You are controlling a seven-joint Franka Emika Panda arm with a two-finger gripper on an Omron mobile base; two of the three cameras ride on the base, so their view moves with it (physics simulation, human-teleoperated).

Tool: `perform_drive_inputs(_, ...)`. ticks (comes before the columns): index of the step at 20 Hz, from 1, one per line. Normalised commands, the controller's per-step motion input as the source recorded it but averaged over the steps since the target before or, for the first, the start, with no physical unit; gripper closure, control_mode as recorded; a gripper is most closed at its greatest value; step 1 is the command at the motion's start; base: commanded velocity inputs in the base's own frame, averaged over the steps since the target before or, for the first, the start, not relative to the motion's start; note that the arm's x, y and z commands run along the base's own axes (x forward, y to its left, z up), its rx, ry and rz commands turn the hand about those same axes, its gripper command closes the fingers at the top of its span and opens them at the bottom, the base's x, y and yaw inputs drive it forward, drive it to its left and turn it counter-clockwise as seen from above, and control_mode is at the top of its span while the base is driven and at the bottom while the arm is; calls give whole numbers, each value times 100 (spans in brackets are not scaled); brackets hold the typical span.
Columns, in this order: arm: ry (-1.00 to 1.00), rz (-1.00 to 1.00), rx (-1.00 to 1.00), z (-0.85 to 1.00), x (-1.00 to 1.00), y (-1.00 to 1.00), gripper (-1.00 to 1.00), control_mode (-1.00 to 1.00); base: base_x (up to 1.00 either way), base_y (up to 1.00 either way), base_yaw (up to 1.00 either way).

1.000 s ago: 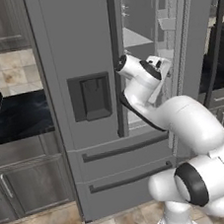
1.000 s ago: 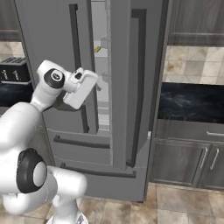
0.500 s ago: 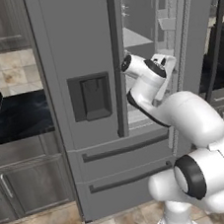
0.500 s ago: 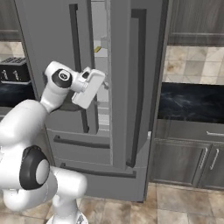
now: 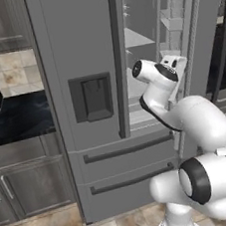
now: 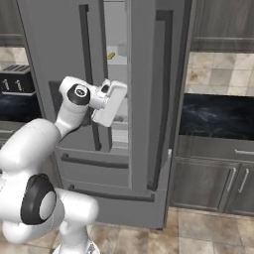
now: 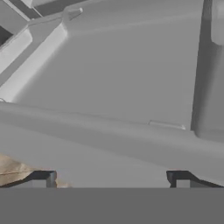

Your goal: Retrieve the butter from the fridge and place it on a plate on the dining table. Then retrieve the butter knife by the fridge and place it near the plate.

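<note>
The butter [image 6: 111, 56], a small yellow stick on a shelf inside the open fridge [image 5: 82, 48], sits above and beyond the gripper [image 7: 112, 178], whose fingers are spread wide and empty. It is probably light, soft and slick, so a gentle pinch across its long sides suits. Its shape is too small to make out, and the hand view shows just grey fridge panels.

The fridge [image 5: 82, 48] has a matt, smooth grey metal-like skin with darker satin handles [image 5: 117, 64], while the wall counter [image 6: 218, 116] shows glossy black veined stone over wood-grain cabinets [image 6: 213, 181].
</note>
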Motion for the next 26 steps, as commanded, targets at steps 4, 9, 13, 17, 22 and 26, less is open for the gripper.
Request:
perform_drive_inputs(4,0,0,-1,0,-9,-98,-100,-100,0,0,0)
perform_drive_inputs(9,11,-7,1,0,-21,-100,-100,-100,0,0,0)
perform_drive_inputs(13,18,-18,7,5,-13,-98,-100,-100,0,0,0)
perform_drive_inputs(17,0,-1,5,0,-78,52,-100,-100,0,0,0)
perform_drive_inputs(22,0,-4,19,13,-52,94,-100,-100,0,0,0)
perform_drive_inputs(26,-22,-19,59,0,-1,92,-100,-100,0,0,0)
